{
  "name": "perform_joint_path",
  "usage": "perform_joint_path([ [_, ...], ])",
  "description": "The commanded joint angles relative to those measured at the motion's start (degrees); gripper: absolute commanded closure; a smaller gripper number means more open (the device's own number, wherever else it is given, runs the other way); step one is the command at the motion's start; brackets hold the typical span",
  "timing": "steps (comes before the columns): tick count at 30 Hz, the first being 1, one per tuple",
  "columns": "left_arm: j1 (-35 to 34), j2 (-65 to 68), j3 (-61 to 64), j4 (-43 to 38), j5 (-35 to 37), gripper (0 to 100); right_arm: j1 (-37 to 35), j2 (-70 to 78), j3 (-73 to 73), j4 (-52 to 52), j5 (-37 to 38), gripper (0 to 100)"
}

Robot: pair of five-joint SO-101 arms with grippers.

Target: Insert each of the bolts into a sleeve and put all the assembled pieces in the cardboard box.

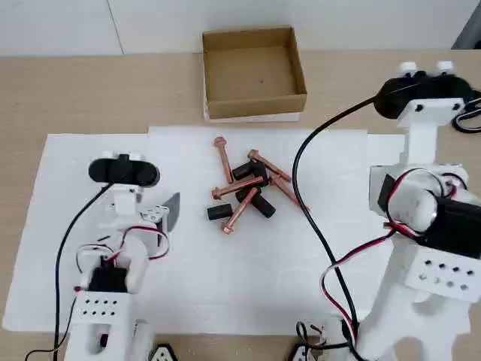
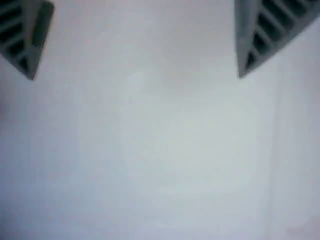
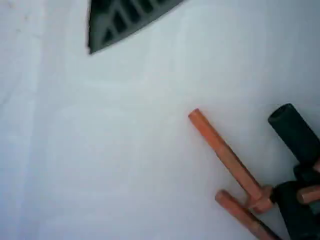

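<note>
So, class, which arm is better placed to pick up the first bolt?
Probably the right: its wrist view takes in bolts and a sleeve close by. The left hand hangs open over bare mat.

A wide white sheet of thin, foam-like padding (image 1: pixel 248 278) with a stepped far edge lies flat on a light tan wooden table (image 1: pixel 90 90), and behind the table's far side stands a plain white panelled wall (image 1: pixel 60 22).
</note>
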Motion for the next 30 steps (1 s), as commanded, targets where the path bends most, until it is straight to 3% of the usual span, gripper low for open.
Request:
perform_joint_path([
  [1, -4.04, -0.26, -11.12, 9.05, -1.58, 75, 0.13, -0.31, -1.58, -0.04, -0.7, 79.8],
  [8, -7.65, -0.18, -26.33, 22.95, -1.85, 75, 0.04, -7.87, -2.11, -1.98, -0.7, 79.8],
  [18, -14.51, 0.35, -41.45, 31.56, -6.77, 75, 0.13, -9.98, -1.67, -1.8, -0.26, 79.9],
  [26, -16.0, 17.93, -57.19, 42.29, -7.21, 75, 0.13, -3.47, -1.85, -0.4, -0.26, 80.0],
  [30, -16.0, 27.16, -63.43, 48.09, -7.03, 75, -3.65, 0.13, -1.76, 0.75, -0.18, 80.0],
])
